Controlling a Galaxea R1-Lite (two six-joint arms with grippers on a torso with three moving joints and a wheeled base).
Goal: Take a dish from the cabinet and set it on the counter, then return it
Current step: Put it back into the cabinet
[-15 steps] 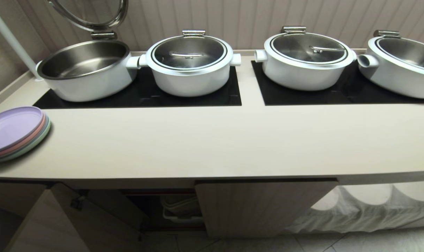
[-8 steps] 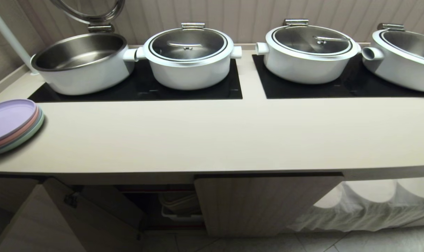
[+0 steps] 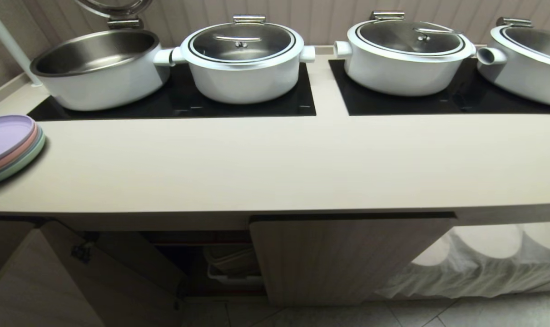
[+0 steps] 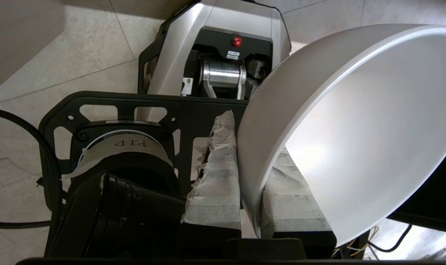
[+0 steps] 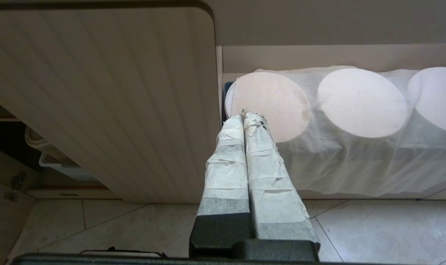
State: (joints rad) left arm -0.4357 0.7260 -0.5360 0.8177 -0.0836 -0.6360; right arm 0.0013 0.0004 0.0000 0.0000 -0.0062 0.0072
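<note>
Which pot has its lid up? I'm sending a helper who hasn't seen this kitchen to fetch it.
Go to the long beige counter and find the left black hob panel. Two white pots stand on it; take the open pot at the counter's left end, near the stacked pastel plates. Its steel inside shows, while its neighbour is closed under a glass lid.

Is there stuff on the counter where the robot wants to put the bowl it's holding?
Nothing visible blocks it. The left hand grips the bowl by its rim. The counter has a wide bare front strip; the pots sit behind on the black panels, and the plates are at its far left end.
</note>
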